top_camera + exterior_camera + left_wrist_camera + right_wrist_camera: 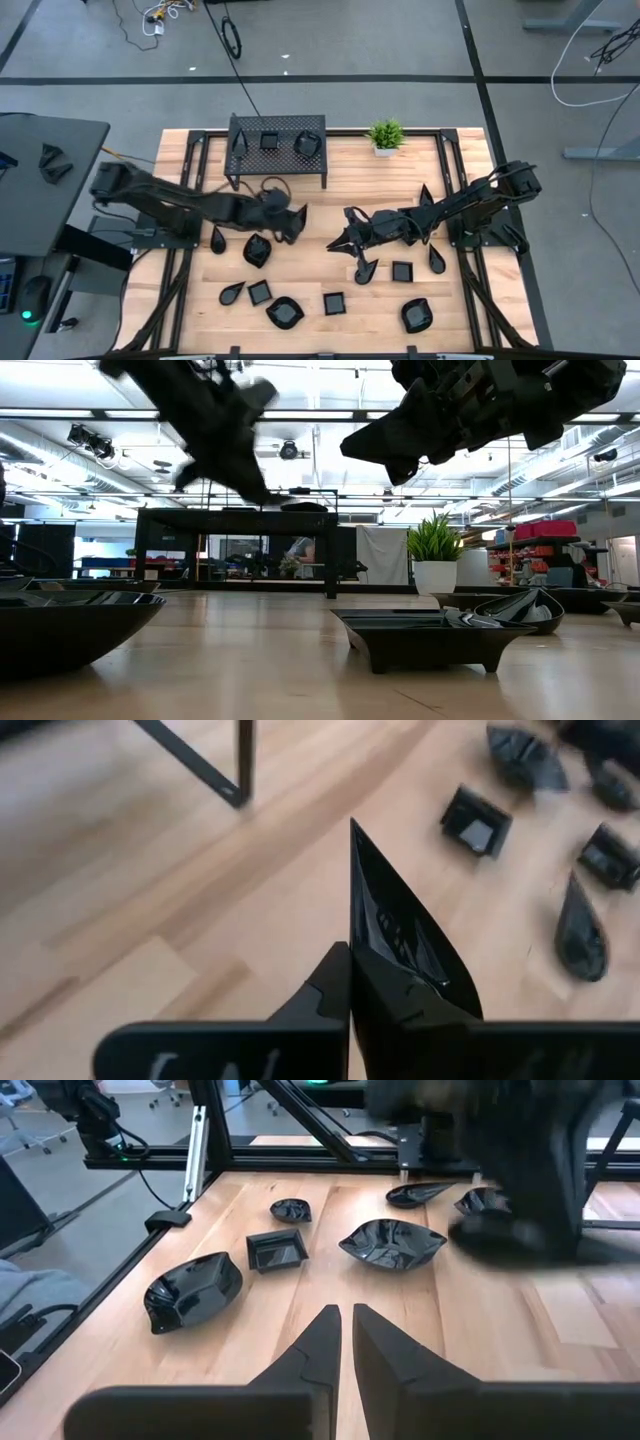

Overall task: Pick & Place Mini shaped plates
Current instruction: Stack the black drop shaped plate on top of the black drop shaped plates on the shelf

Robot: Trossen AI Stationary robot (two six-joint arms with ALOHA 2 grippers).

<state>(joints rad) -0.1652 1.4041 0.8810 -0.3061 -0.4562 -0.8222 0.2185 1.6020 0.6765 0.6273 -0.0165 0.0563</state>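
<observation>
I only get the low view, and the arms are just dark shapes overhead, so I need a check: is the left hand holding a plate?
Observer: Yes. The left hand is shut on a pointed leaf-shaped plate, held edge-on.
Operator: And the right one?
Observer: The right hand is empty, above bare wood near the table's middle.
Operator: How many are on the rack?
Observer: Three plates sit on top of the rack.

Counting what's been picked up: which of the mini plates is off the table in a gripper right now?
The pointed leaf-shaped plate, clamped on edge in the left gripper in front of the rack. The other plates lie on the table or on the rack.
</observation>
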